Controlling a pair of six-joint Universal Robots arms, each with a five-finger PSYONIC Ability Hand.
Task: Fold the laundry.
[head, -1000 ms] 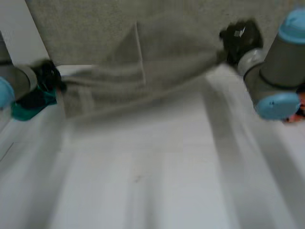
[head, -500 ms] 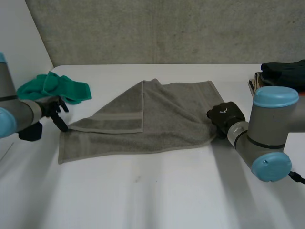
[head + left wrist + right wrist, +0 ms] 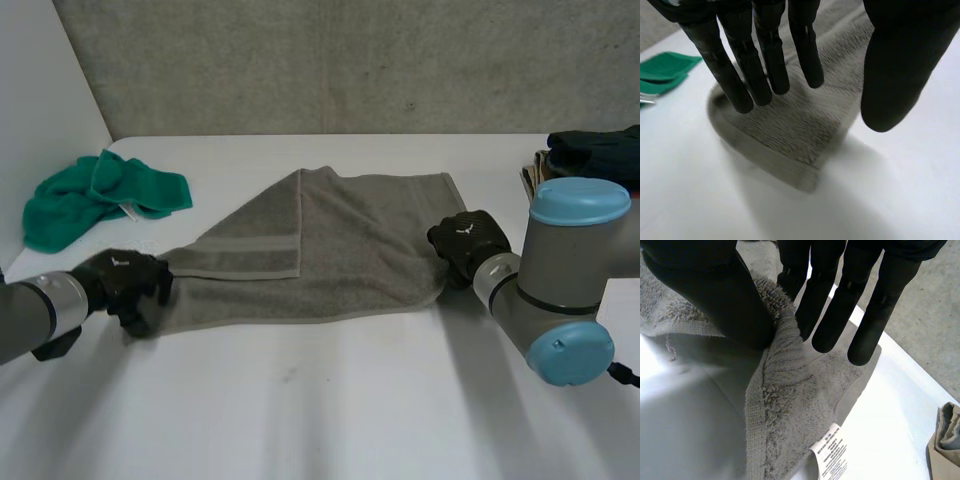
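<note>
A grey towel (image 3: 330, 250) lies flat on the white table (image 3: 330, 400), its left part folded over in a triangle. My left hand (image 3: 125, 285) is at the towel's near left corner. In the left wrist view its fingers (image 3: 765, 55) are straight over the doubled corner (image 3: 790, 135), thumb held apart, gripping nothing. My right hand (image 3: 465, 240) is at the towel's right edge. There the thumb (image 3: 725, 295) and fingers pinch a raised fold of the towel's hem (image 3: 780, 405).
A crumpled green cloth (image 3: 95, 200) lies at the far left by the white side wall. Dark clothes on a beige stack (image 3: 590, 150) sit at the far right; the beige cloth (image 3: 945, 440) lies beyond the towel's label (image 3: 832, 452).
The towel, held up between both hands a second ago, now lies on the table. My left hand let go and moved to the near left corner. The right hand kept its grip.
</note>
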